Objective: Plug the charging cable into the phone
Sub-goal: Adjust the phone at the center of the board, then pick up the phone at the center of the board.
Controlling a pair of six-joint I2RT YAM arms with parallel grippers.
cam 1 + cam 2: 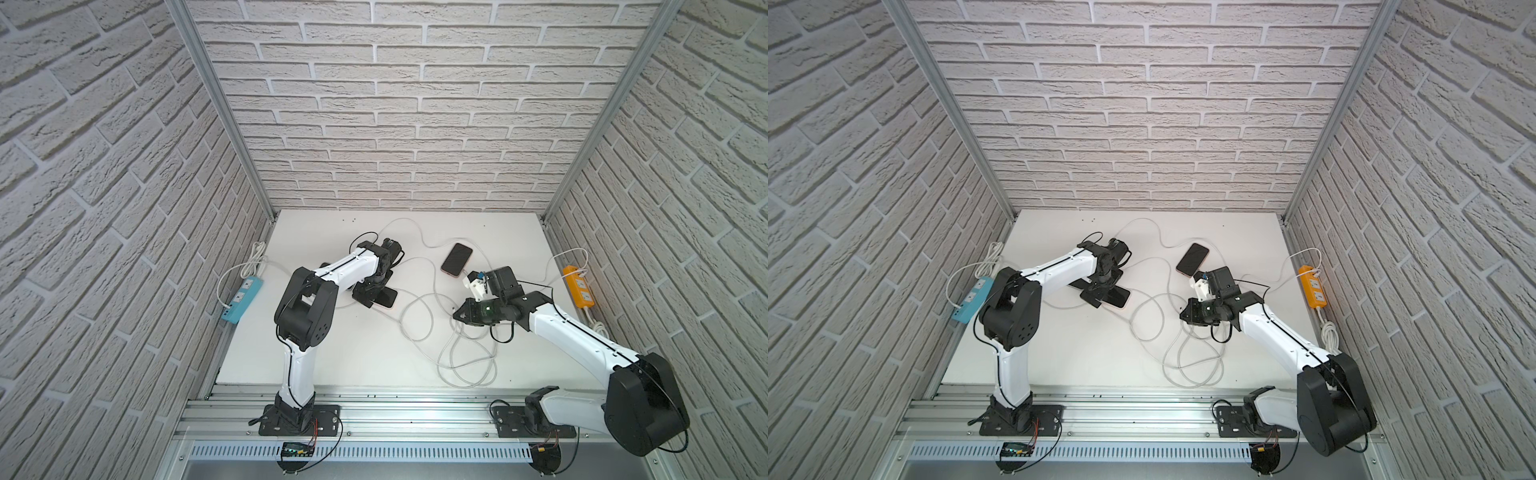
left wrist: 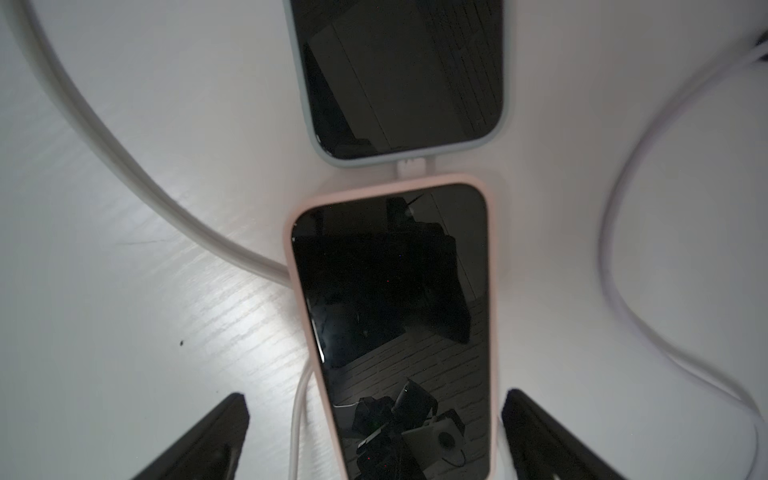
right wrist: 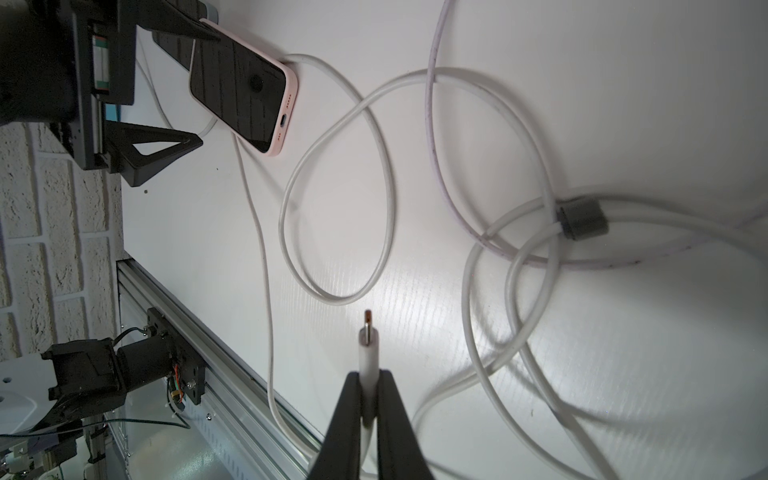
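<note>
A pink-cased phone (image 2: pixel 390 299) lies screen up on the white table, also visible in both top views (image 1: pixel 388 297) (image 1: pixel 1121 296). My left gripper (image 2: pixel 374 399) stands open astride it, both fingers clear of the case edges. From the right wrist view the phone (image 3: pixel 241 95) shows its bare charging port (image 3: pixel 282 120) on the end facing my right gripper. My right gripper (image 3: pixel 368 399) is shut on the white charging cable just behind its plug (image 3: pixel 368 332), whose metal tip points toward the phone from some way off. In a top view that gripper (image 1: pixel 456 314) hovers right of centre.
A grey-cased phone (image 2: pixel 403 79) with a white plug in it lies end to end with the pink one. Another phone (image 1: pixel 456 258) lies at the back right. Loose cable loops (image 1: pixel 415 316) cover the table's middle. Power strips: blue (image 1: pixel 243 301) at left, orange (image 1: pixel 578 291) at right.
</note>
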